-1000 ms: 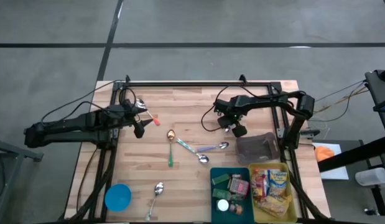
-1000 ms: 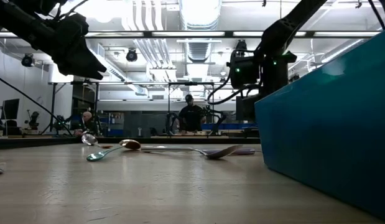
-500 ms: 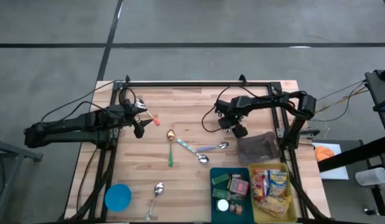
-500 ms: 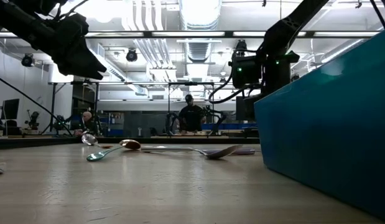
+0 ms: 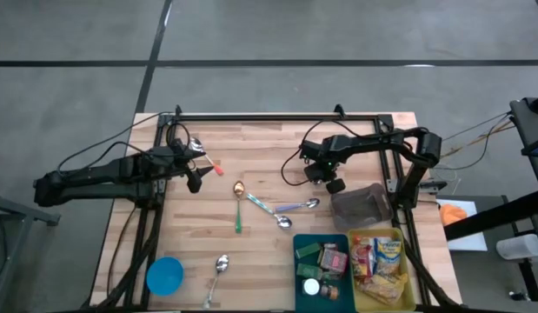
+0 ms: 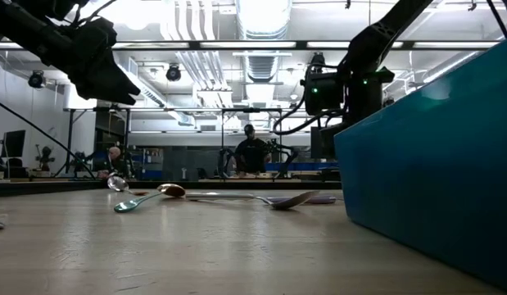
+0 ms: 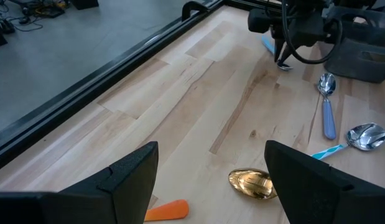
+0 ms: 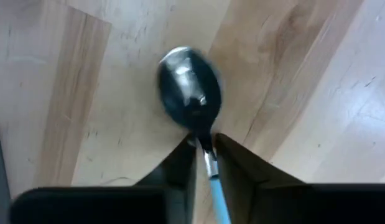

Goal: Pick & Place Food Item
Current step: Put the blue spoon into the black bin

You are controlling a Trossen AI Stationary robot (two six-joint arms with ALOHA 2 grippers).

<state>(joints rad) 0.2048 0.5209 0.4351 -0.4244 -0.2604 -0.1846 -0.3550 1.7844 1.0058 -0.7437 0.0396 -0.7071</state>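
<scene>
Pale striped wood table (image 5: 269,143), framed by a black rail (image 5: 277,116). At lower left of the high view sits a blue bowl (image 5: 164,276). Near centre lie a green-handled spoon (image 5: 238,209) with a gold bowl, and silver spoons with light blue handles (image 5: 267,207). At lower right, a teal bin (image 5: 300,269) beside a yellow bin (image 5: 409,276); above them a dark grey bin (image 5: 360,206). An orange piece (image 7: 167,211) shows low in the left wrist view.

Right hand (image 8: 205,163) now closed on spoon (image 8: 191,93) (blue handle), not yet lifted
</scene>
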